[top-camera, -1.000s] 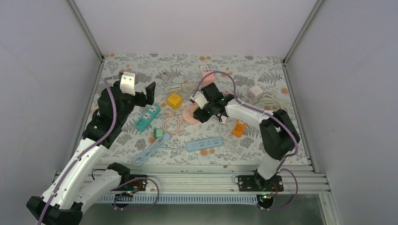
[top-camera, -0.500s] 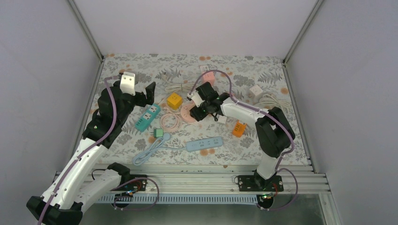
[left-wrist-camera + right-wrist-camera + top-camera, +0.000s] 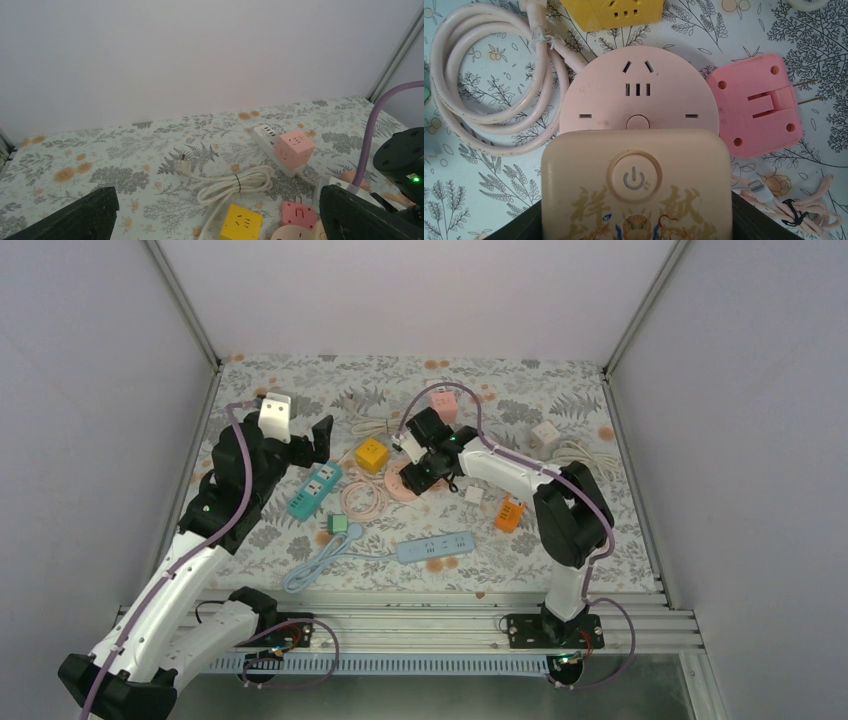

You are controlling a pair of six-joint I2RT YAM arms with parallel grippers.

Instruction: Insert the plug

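Note:
My right gripper (image 3: 420, 462) is shut on a beige plug-in unit (image 3: 636, 185) with a round power button and gold print. It holds the unit just above the near half of the round pink socket (image 3: 638, 95), whose slots show beyond the unit's top edge. The socket also shows in the top view (image 3: 398, 485). Only dark edges of the right fingers (image 3: 519, 230) show beside the unit. My left gripper (image 3: 312, 440) is open and empty, raised above the teal power strip (image 3: 314, 490). Its fingers (image 3: 75, 220) frame the left wrist view.
A flat pink adapter (image 3: 754, 112) lies right of the socket, and a coiled pink cable (image 3: 484, 90) lies left. A yellow cube socket (image 3: 372, 454), white cable coil (image 3: 240, 182), pink cube (image 3: 444, 405), blue strip (image 3: 435, 548), orange block (image 3: 510, 513) and green cube (image 3: 338, 524) lie around.
My right gripper has barely moved with the beige unit, and is still over the round pink socket. The left arm has not moved.

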